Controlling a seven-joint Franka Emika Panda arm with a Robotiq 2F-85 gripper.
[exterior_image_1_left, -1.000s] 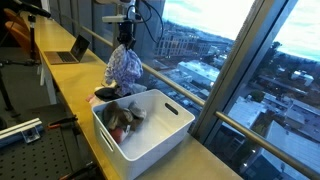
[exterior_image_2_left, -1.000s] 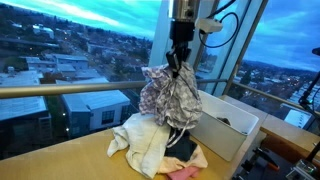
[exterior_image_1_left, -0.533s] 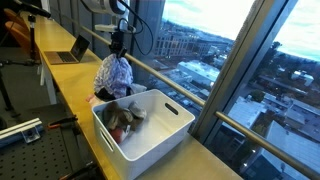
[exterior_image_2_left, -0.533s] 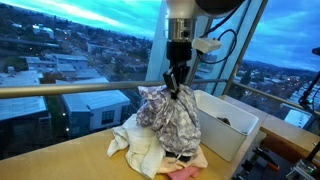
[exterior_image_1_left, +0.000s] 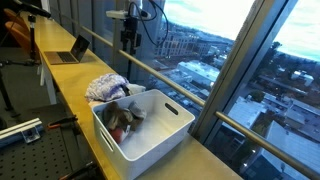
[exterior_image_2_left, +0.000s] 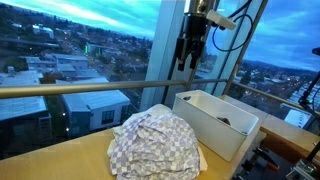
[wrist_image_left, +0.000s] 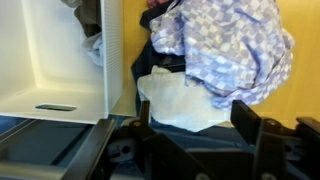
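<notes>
A blue-and-white checked cloth lies crumpled on top of a pile of clothes on the yellow counter, beside a white plastic bin. My gripper hangs well above the pile, open and empty, with its fingers spread wide. Under the checked cloth I see a cream cloth and a dark garment.
Several garments lie inside the bin. An open laptop stands farther along the counter. A metal rail and tall window glass run along the counter's far side.
The gripper has opened and let go of the checked cloth, which dropped onto the pile. The gripper has risen clear of it.
</notes>
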